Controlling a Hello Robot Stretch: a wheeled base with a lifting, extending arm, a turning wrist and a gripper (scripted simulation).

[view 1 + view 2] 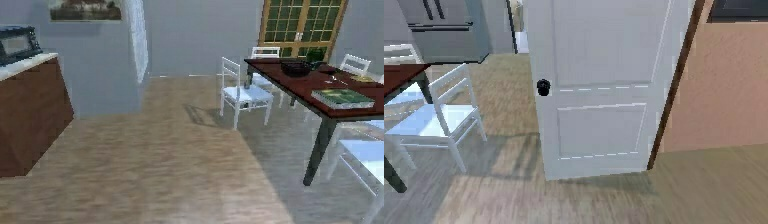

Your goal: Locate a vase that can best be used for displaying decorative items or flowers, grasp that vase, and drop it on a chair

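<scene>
White chair (364,154) beside dark-red table (300,86), dark bowl (295,68) on top; gripper state unclear

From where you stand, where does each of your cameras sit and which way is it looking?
Forward view: on the robot, facing ahead and slightly down at the table, chairs and window; none of the robot's body shows.
Arm side view: on the robot's body, facing out sideways at a door and fridge; again no body shows.
Shared: probably the table and a chair, at the forward view's right and the arm side view's left.
</scene>
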